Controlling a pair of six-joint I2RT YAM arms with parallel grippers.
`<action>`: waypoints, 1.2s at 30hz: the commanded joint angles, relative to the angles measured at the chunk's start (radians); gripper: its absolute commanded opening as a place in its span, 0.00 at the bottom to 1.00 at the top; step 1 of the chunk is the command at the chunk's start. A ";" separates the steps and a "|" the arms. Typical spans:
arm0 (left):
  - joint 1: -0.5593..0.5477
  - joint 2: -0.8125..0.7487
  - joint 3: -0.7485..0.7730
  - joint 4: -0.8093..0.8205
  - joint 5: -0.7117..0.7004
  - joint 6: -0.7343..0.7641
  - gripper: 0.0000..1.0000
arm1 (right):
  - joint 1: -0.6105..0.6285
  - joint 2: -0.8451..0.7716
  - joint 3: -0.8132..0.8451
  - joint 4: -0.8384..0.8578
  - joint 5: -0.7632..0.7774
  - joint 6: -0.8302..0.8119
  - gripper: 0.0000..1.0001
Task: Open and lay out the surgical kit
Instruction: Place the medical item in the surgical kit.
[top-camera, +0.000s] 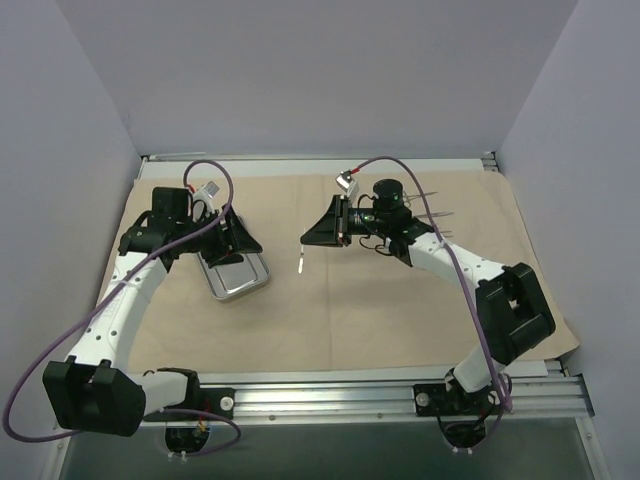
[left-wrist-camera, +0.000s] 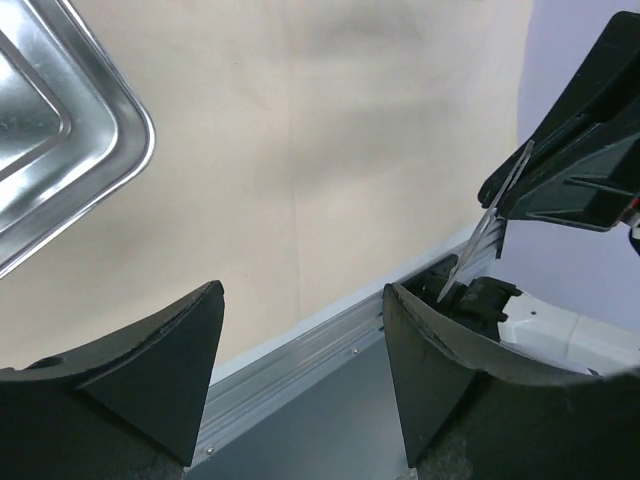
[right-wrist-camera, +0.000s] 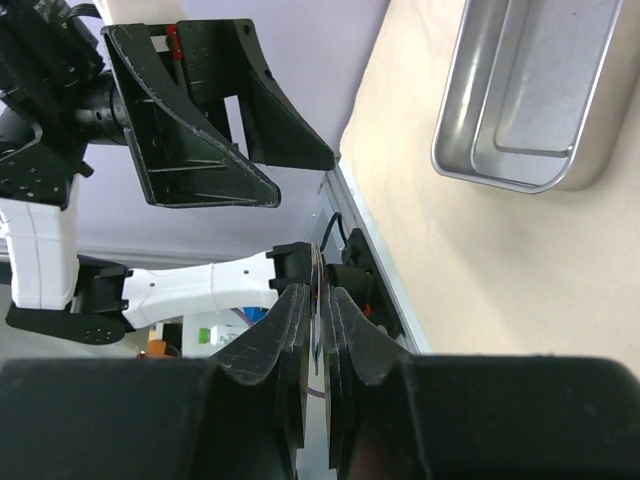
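Observation:
The beige cloth wrap (top-camera: 340, 310) lies spread flat over the table. The shiny steel tray (top-camera: 238, 277) stands on its left part. My left gripper (top-camera: 238, 254) hovers over the tray's far edge, open and empty; in the left wrist view (left-wrist-camera: 300, 370) its jaws stand wide apart, and the tray's corner (left-wrist-camera: 70, 130) shows at upper left. My right gripper (top-camera: 308, 238) is shut on a thin metal instrument (top-camera: 300, 263) that hangs down above the cloth, right of the tray. In the right wrist view the right gripper (right-wrist-camera: 318, 300) pinches the instrument (right-wrist-camera: 318, 275) edge-on.
Several thin metal instruments (top-camera: 438, 214) lie on the cloth behind the right arm's wrist. Grey walls close in the left, far and right sides. An aluminium rail (top-camera: 400, 395) runs along the near edge. The tray (right-wrist-camera: 530, 90) and left gripper (right-wrist-camera: 200, 110) show in the right wrist view.

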 joint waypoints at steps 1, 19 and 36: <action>0.005 0.005 0.050 -0.037 -0.060 0.058 0.73 | -0.012 -0.008 0.058 -0.074 0.009 -0.063 0.00; 0.005 0.173 0.245 -0.150 -0.276 0.216 0.74 | -0.353 0.030 0.327 -1.218 0.917 0.022 0.00; 0.040 0.357 0.332 -0.112 -0.224 0.276 0.73 | -0.560 0.268 0.319 -1.280 0.968 0.340 0.00</action>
